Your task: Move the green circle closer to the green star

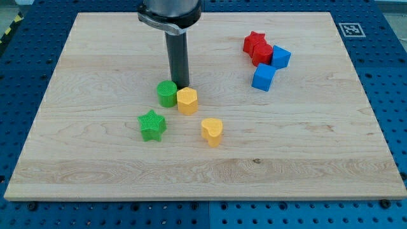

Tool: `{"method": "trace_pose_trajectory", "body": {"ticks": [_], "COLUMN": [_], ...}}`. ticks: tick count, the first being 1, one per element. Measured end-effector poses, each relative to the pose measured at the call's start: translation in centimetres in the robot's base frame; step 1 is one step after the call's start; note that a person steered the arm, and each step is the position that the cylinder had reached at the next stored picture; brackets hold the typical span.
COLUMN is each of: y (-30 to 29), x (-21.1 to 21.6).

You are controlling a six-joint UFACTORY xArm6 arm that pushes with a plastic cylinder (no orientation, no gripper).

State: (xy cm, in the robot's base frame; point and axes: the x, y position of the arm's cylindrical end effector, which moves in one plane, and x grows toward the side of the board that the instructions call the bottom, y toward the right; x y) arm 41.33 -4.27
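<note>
My tip [181, 86], the lower end of the straight dark rod that stands in for a hand, sits just above centre in the frame, at the top edges of two blocks and right over the seam between them. There are no fingers here to spread or press together, and the rod pinches nothing; whether it actually touches either block cannot be told.

Nearest the view's bottom lies the yellow heart-shaped block [212, 131], a little below the middle of the pale wooden worktop [305, 152]. Up and to the view's left of it stands the ribbed green star-shaped block [152, 124], apart from the heart. Further up is the ribbed green round block [167, 93], the green circle of the task; it is near the green star, up and slightly to the view's right of it, with a narrow strip of bare wood between the two. Touching the green circle on the view's right is the yellow hexagonal block [187, 100].

Further back, in the upper right of the frame, a cluster stands well apart from the others: a blue cube [262, 77] lowest, a blue triangular block above and to the right, and a red star-shaped block and a red round block pressed together at the view's top. The rod rises from the tip to a dark mount at the top edge.
</note>
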Motion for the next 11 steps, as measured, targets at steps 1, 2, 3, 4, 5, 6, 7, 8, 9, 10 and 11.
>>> {"method": "trace_pose_trajectory", "body": {"ticks": [1,2,3,4,5,6,7,8,9,10,11], "y": [2.5,3.9,3.0,0.5,-0.7,-1.5,-2.3,-2.3,-2.3,-3.3,-6.0], "x": [0.0,0.5,0.9,0.9,1.0,2.3,3.4,3.6,5.7,7.2,7.2]}}
